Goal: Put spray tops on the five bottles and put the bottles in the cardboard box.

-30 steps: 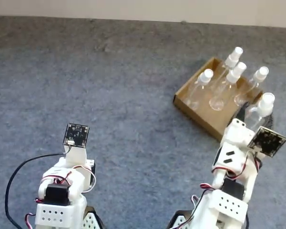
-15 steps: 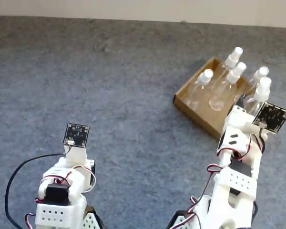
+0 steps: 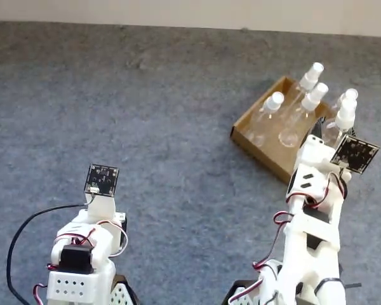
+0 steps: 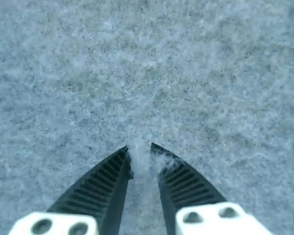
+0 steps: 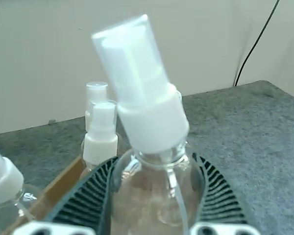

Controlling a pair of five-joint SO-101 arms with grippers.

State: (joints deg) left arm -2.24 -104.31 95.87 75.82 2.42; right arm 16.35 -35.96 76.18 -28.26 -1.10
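The right gripper [image 5: 154, 161] is clamped on the clear body of a spray bottle [image 5: 152, 205], one ribbed finger on each side. The bottle's white spray top [image 5: 142, 93] is on and leans to one side in the right wrist view. In the high view this held bottle [image 3: 345, 116] is at the right end of the cardboard box [image 3: 265, 157], just beside the bottles already there. Whether its base rests on the box floor I cannot tell.

Four other capped bottles stand in the box: one at the left [image 3: 274, 103], two in the middle [image 3: 314, 72] [image 3: 315, 95], and one just behind the held bottle [image 3: 350, 94].

The left gripper [image 4: 139, 148] points down just above the grey fuzzy bench [image 4: 186, 58], its fingers narrowly apart with nothing between them. The left arm [image 3: 89, 244] is well apart from the box, at the near left of the bench.
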